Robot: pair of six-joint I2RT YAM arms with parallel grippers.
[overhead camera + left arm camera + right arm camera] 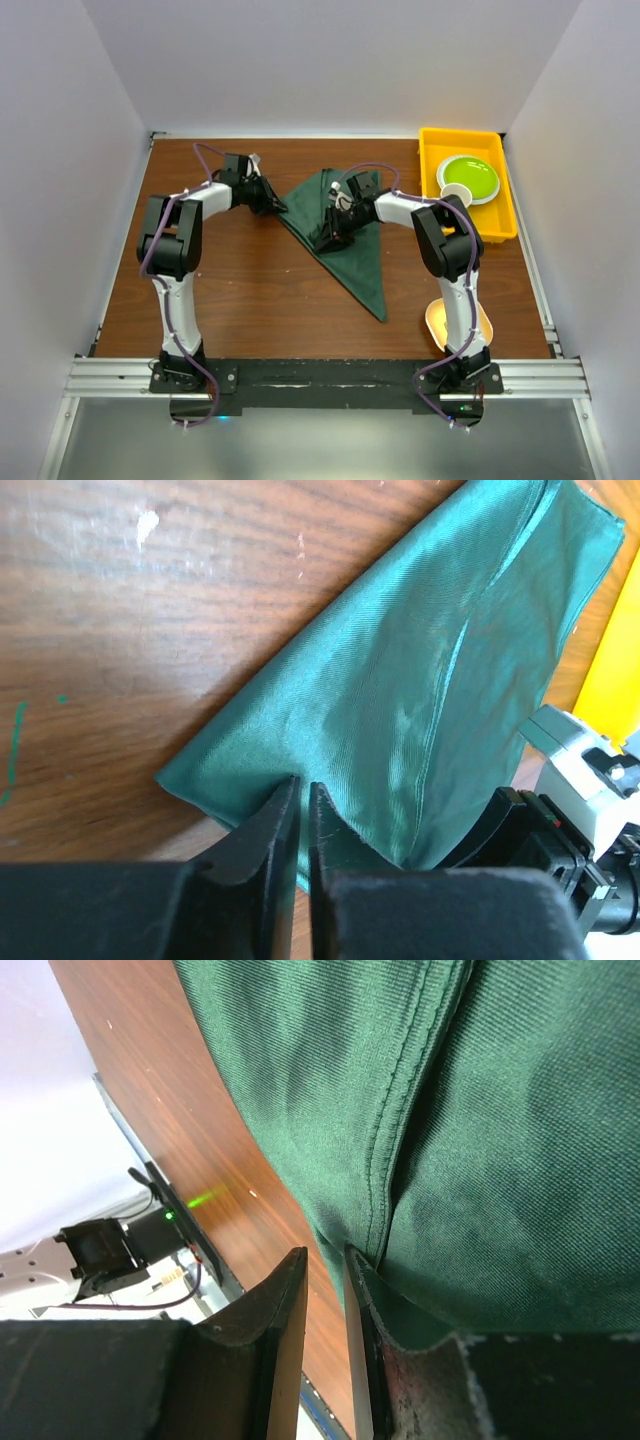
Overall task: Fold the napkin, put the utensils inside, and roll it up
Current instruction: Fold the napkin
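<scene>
The napkin (357,258), dark green, lies in a long folded triangle across the middle of the wooden table. My left gripper (274,205) is at its left corner. In the left wrist view the napkin (420,680) spreads ahead, and the left gripper (303,785) is shut on its near edge. My right gripper (326,243) rests on the cloth's middle. In the right wrist view its jaws (325,1252) stand narrow, with the napkin's (500,1110) hemmed edge caught at the tips. The utensils are out of view.
A yellow tray (430,150) at the back right holds a green plate (468,177) and a white cup (457,193). A tan plate (440,320) lies near the right arm's base. Grey walls enclose the table.
</scene>
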